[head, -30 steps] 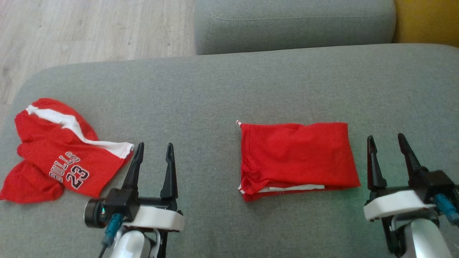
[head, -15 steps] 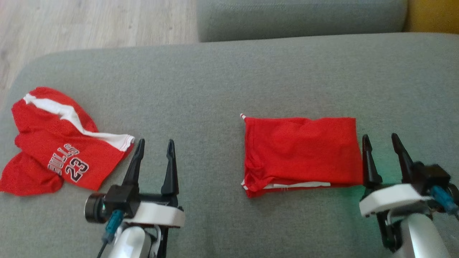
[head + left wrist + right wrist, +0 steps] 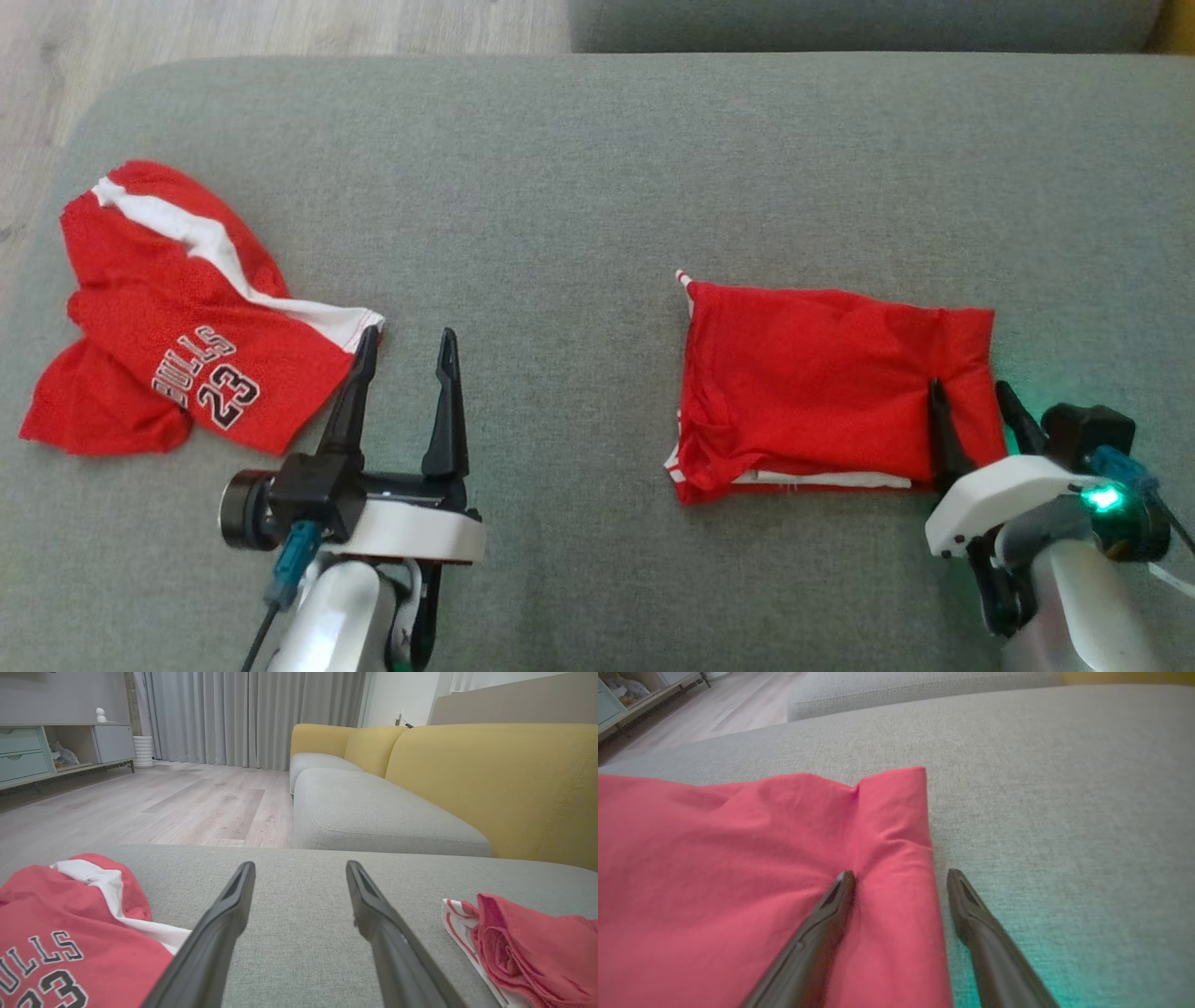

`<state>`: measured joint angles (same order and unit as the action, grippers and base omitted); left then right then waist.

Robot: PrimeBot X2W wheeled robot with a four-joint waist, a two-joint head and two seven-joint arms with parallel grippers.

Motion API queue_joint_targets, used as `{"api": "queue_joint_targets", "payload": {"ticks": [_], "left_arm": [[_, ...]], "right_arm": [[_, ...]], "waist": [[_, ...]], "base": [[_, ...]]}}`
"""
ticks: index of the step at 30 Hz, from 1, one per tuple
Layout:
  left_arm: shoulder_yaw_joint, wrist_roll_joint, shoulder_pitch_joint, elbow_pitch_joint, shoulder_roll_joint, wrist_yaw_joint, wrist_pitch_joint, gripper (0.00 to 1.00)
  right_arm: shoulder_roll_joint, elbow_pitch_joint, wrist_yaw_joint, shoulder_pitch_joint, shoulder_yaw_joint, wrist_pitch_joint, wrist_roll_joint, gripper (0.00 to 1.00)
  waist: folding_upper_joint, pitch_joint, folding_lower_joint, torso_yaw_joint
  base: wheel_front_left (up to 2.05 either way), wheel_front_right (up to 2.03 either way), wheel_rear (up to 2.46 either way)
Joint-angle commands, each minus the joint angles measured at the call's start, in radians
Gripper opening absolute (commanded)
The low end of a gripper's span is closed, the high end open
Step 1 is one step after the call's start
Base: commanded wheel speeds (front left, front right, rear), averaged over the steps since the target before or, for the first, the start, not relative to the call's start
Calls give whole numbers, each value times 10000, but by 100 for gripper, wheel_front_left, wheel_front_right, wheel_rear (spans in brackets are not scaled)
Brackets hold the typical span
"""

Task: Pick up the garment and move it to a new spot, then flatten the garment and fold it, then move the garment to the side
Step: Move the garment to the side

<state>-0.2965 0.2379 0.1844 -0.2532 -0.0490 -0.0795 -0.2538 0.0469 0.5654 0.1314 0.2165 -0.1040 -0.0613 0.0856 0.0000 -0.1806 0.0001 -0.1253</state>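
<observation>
While the folded red garment is lying as a compact rectangle on the grey sofa cushion in the head view, the right gripper is straddling its right edge with fingers spread apart, clamping nothing. The left gripper, likewise spread and empty, is hovering at the hem of a crumpled Bulls 23 garment, which is lying well apart at the cushion's left end.

Left wrist view: the left gripper is pointing over bare cushion between the Bulls 23 garment and the layered edge of the folded red garment. A wooden floor and a yellow backrest are showing beyond.

Right wrist view: the right gripper is placing one finger on the folded red garment and the other over the cushion just beside the cloth's edge.

Judged progress: flattening and folding are looking complete for this piece. The move to the side is remaining, with no grip taken yet.
</observation>
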Motion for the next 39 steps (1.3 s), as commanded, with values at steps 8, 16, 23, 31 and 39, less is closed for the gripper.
{"api": "queue_joint_targets", "payload": {"ticks": [8,16,23,31,39], "left_arm": [[264,39,511,263,-12,-102,-80,100],[376,-45,529,234,-12,-47,-80,100],[387,-93,710,362,-12,-23,-80,100],[363,-126,1117,486,-12,58,-80,100],[289,-44,1285,537,-12,27,-80,100]], "right_arm": [[34,544,-7,639,719,124,-105,0],[1010,-469,-7,1180,967,-116,-1831,0],[4087,-963,-7,1537,1215,377,-1568,0],[6856,496,-7,2131,251,273,-2074,0],[6947,1590,-7,2669,-869,-111,-3094,0]], "waist": [[0,-129,-1,83],[0,0,-1,633],[0,-327,-1,870],[0,-1209,-1,752],[0,-1659,-1,657]], "base": [[0,0,0],[0,0,0],[0,0,0],[0,0,0],[0,0,0]]}}
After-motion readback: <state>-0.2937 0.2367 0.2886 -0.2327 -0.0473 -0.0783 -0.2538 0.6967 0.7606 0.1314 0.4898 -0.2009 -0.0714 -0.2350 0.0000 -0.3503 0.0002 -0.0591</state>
